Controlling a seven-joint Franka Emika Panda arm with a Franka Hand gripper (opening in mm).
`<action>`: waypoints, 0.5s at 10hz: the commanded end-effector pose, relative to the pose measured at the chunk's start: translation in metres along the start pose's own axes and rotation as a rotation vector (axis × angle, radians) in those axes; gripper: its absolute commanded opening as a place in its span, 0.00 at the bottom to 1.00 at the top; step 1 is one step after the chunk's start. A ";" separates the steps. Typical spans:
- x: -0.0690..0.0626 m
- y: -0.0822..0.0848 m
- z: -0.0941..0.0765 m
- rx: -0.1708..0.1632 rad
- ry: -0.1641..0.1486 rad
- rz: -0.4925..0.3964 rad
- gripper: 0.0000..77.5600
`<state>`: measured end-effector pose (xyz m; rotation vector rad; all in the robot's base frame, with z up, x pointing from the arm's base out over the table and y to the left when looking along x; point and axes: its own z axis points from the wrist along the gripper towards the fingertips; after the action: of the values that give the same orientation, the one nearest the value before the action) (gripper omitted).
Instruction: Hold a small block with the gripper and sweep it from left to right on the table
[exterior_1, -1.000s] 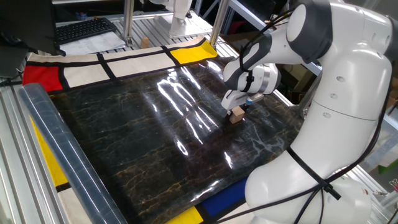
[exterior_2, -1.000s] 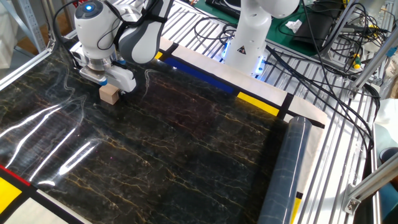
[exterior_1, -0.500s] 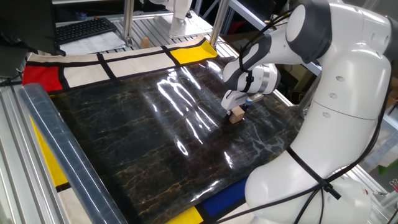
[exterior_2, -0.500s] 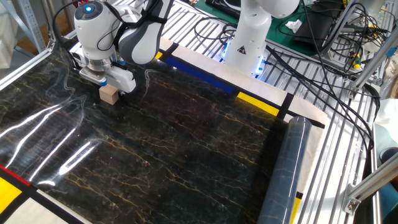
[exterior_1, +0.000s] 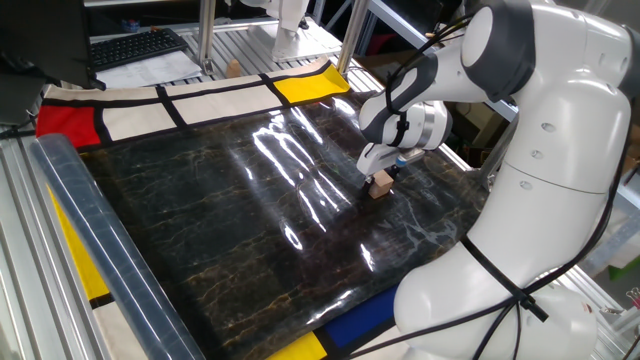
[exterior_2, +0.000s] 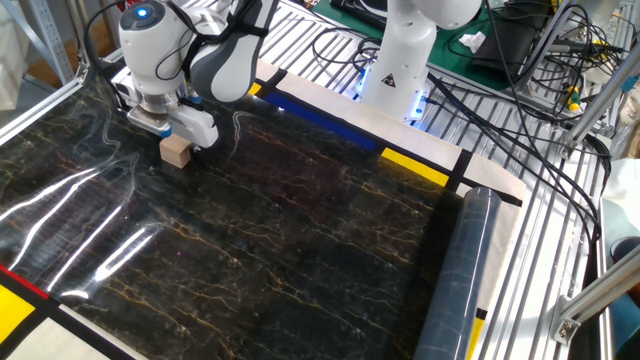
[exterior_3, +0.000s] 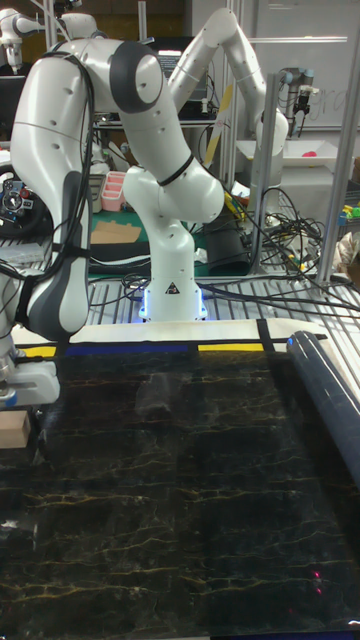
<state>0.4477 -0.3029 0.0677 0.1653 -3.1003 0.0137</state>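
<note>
In one fixed view the tool (exterior_1: 381, 176) points straight down and its dark fingers are wide open around the block (exterior_1: 380, 186), a small tan wooden cube with plain faces. The cube sits on the bench (exterior_1: 230, 220) near its right edge, just beside the robot's white body. The bench top is a glossy black sheet with brownish veins and bright streaks of reflected light, bordered by yellow, red, white and blue panels. A clear rolled tube (exterior_1: 95, 240) lies along the left edge.

In the other fixed view the tool (exterior_2: 172, 138) is open over the block (exterior_2: 175, 151); the cube's bottom appears to touch the sheet near the far left corner of the bench (exterior_2: 300, 240). The housing above the fingers is smooth white-grey plastic.

In the tall fixed view the block (exterior_3: 14, 427) shows at the left edge of the picture, under the tool (exterior_3: 12, 398), whose fingers are mostly hidden here.
</note>
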 end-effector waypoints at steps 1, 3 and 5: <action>-0.001 -0.001 -0.001 0.002 -0.001 -0.002 1.00; -0.001 -0.001 -0.001 0.002 0.001 -0.007 1.00; -0.001 -0.001 -0.001 0.003 0.001 -0.012 1.00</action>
<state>0.4478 -0.3031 0.0678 0.1822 -3.0962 0.0145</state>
